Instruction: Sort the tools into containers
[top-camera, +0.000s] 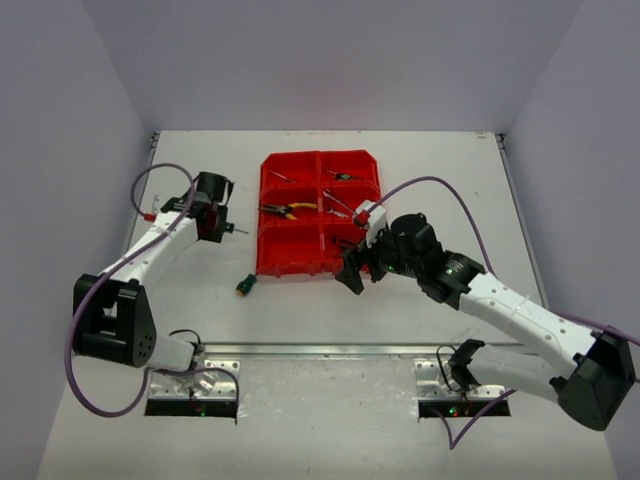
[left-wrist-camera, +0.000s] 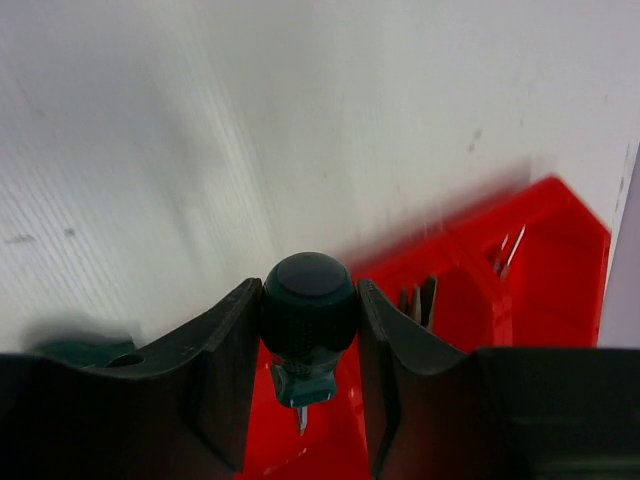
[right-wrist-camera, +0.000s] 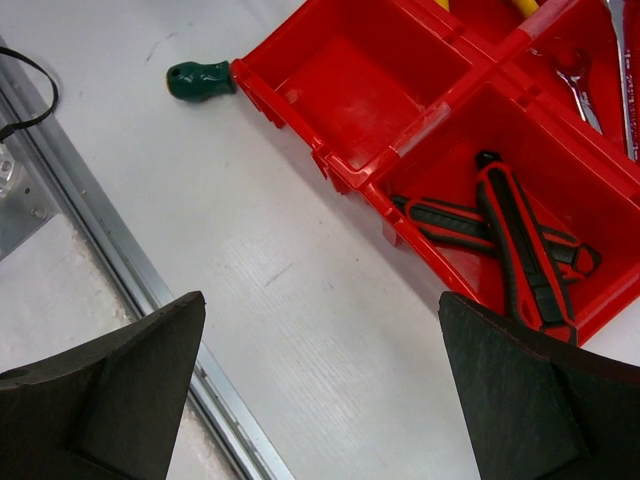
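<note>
The red bin block (top-camera: 296, 250) stands mid-table. My left gripper (top-camera: 232, 229) hovers just left of it, shut on a stubby green/black screwdriver (left-wrist-camera: 308, 322) whose tip points toward the bin (left-wrist-camera: 545, 255). My right gripper (top-camera: 352, 277) is open and empty at the bin's near right corner, above bare table (right-wrist-camera: 318, 330). A second green screwdriver (top-camera: 245, 286) lies on the table by the bin's near left corner and also shows in the right wrist view (right-wrist-camera: 200, 80). Red/black utility knives (right-wrist-camera: 520, 240) lie in the near right compartment. Yellow/black pliers (top-camera: 285, 210) lie in the middle left one.
Silver wrenches (right-wrist-camera: 580, 85) lie in the middle right compartment and small tools (top-camera: 343, 176) in the far ones. The near left compartment (right-wrist-camera: 365, 95) holds nothing. A metal rail (top-camera: 330, 349) runs along the near table edge. Grey walls close in on three sides.
</note>
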